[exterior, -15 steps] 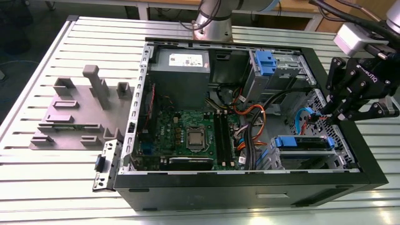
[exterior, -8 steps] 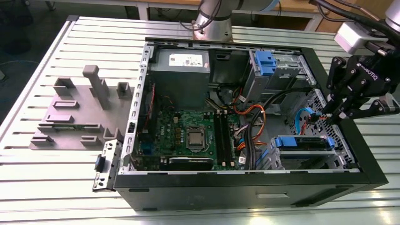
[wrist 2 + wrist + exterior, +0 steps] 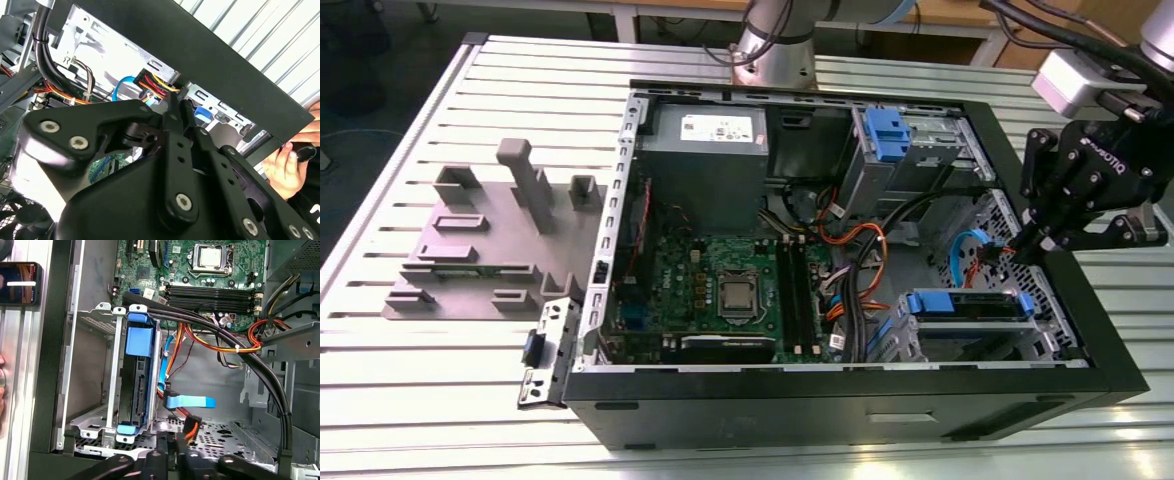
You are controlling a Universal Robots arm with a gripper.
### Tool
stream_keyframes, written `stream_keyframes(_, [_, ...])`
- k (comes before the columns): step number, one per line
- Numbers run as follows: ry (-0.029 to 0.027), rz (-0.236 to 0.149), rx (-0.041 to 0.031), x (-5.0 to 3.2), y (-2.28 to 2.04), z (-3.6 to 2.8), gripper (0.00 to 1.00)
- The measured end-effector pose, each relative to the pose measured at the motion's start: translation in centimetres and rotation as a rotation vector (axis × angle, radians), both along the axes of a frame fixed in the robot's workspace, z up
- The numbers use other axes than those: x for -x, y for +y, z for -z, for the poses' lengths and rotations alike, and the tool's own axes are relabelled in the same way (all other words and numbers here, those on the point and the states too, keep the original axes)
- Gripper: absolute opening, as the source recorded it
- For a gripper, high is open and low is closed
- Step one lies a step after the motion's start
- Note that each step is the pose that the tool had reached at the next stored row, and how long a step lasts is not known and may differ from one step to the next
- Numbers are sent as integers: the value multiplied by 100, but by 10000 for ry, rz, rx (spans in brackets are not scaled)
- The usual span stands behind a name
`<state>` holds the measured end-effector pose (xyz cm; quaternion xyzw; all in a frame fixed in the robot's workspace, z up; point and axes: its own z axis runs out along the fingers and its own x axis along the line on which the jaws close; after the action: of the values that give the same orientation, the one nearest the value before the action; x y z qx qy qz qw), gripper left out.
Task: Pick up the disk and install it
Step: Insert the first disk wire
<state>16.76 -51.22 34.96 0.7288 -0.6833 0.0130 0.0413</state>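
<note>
Your black two-finger claw (image 3: 1037, 243) hung almost closed over the open black computer case (image 3: 854, 400), near its wall at the exterior view's right, pointing down into it. The arm reached in from that side. Just below sat the disk (image 3: 970, 304), a dark drive in a blue plastic bracket, already seated in its metal bay (image 3: 92, 420). The name ROBOTIQ was legible on the claw.
</note>
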Motion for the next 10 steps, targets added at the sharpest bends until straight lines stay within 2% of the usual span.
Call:
stream_keyframes(4, [-1,-1,-4,3,-4,2,17])
stream_keyframes(6, [-12,-2,-4,37,-6,2,17])
stream_keyframes(10, [-117,-2,5,137,-14,1,17])
